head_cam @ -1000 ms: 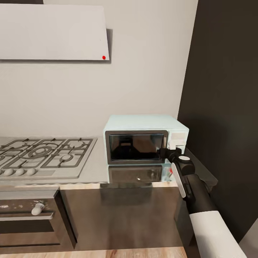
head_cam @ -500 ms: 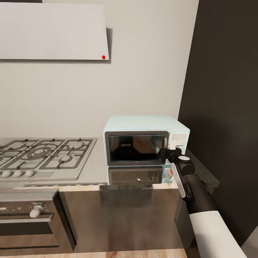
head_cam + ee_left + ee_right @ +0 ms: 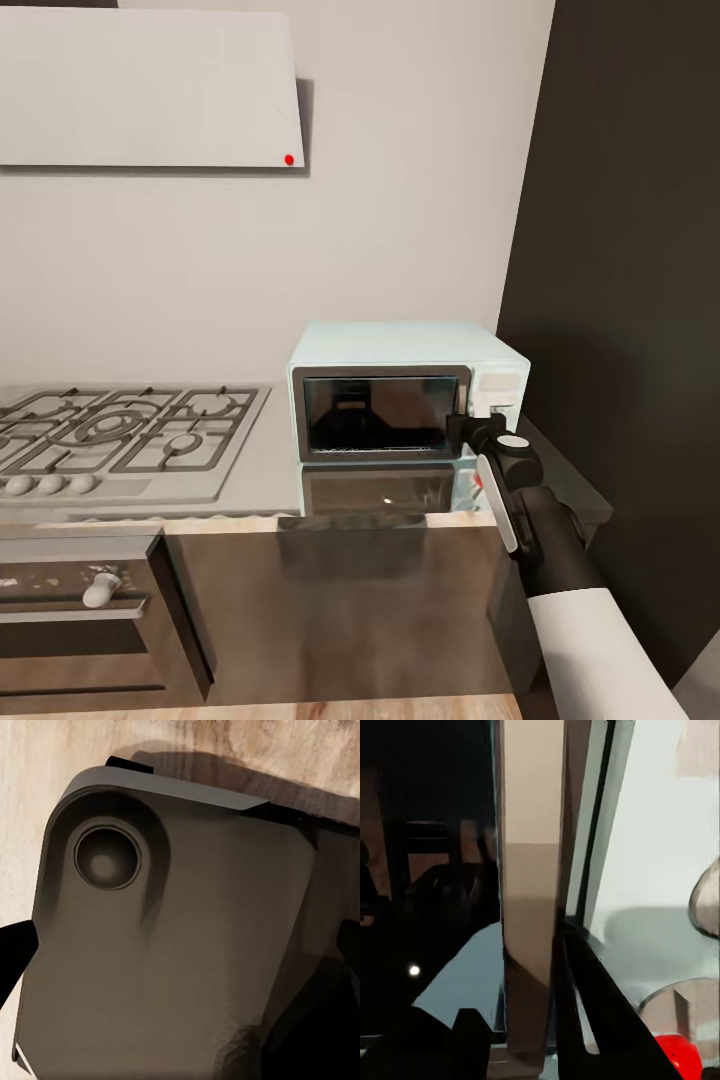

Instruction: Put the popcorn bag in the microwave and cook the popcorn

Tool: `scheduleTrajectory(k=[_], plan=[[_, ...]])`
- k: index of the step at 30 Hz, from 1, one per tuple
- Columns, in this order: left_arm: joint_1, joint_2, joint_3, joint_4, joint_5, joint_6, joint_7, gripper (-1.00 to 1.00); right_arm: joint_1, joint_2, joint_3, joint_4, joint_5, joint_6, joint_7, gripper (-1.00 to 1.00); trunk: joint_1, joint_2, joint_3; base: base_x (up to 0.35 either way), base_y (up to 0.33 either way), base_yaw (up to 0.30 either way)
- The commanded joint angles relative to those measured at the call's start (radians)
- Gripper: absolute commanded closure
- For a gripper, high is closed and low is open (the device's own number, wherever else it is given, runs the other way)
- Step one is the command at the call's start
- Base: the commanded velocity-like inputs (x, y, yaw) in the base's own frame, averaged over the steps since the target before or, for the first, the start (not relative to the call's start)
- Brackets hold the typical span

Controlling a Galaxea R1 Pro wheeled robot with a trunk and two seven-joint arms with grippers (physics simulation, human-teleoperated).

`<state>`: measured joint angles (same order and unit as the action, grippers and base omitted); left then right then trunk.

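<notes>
The pale blue microwave (image 3: 400, 345) stands on the glossy grey countertop (image 3: 270, 470), hard against the dark wall. Its dark-framed glass door (image 3: 380, 410) looks almost closed, with a thin light line along its lower edge. My right gripper (image 3: 462, 428) is at the door's right edge, beside the knob panel (image 3: 498, 385). In the right wrist view its dark fingers (image 3: 585, 1005) sit close on either side of the door's frame strip (image 3: 532, 870). My left gripper (image 3: 180, 952) hangs open over my own dark body, above the wooden floor. The popcorn bag and popcorn are out of view.
A ridged grey gas hob (image 3: 120, 430) lies left of the microwave, with an oven front (image 3: 80, 610) below it. A tall dark panel (image 3: 620, 250) closes the right side. A white range hood (image 3: 150, 90) hangs above.
The head view has shifted slightly. A thin light line now shows along the door's bottom edge. The right gripper has stayed at the door's right edge.
</notes>
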<state>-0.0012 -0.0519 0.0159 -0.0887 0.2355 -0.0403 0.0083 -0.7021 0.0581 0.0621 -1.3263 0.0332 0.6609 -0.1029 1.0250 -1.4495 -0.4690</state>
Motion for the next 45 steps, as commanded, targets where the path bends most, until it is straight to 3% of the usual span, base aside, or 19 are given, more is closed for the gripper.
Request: scheduleTrajectory(k=[1,9,22,41,42,45], plan=[[0.000,0.000,0.001,0.000,0.004,-0.002,0.001,-1.00,0.000,0.000,0.002,-0.001,-0.021,0.003,-0.003,1.00,0.000,-0.001,-0.001,0.000,0.000,0.000],[0.000,-0.003,0.001,0.001,0.004,-0.002,0.001,-1.00,0.000,-0.001,0.002,-0.001,-0.023,0.003,-0.005,1.00,0.000,-0.001,-0.001,-0.012,0.007,0.000],[0.000,-0.008,0.003,0.001,0.004,-0.001,0.001,-1.00,0.000,-0.003,-0.001,-0.001,-0.024,0.003,-0.007,1.00,0.000,-0.001,-0.001,-0.251,0.173,0.000],[0.000,-0.007,0.000,0.003,0.004,-0.001,0.001,-1.00,0.000,-0.004,-0.001,-0.001,-0.023,0.004,-0.005,1.00,0.000,-0.001,-0.001,-0.221,0.046,0.000],[0.000,-0.006,0.000,0.002,0.004,-0.001,0.001,-1.00,0.000,-0.004,0.000,-0.001,-0.021,0.005,-0.005,-1.00,0.000,-0.001,-0.001,-0.010,0.000,0.000],[0.000,-0.006,-0.001,0.002,0.004,-0.001,0.001,-1.00,0.000,-0.003,0.000,-0.001,-0.020,0.005,-0.004,-1.00,0.000,-0.001,-0.001,-0.003,0.000,0.000]])
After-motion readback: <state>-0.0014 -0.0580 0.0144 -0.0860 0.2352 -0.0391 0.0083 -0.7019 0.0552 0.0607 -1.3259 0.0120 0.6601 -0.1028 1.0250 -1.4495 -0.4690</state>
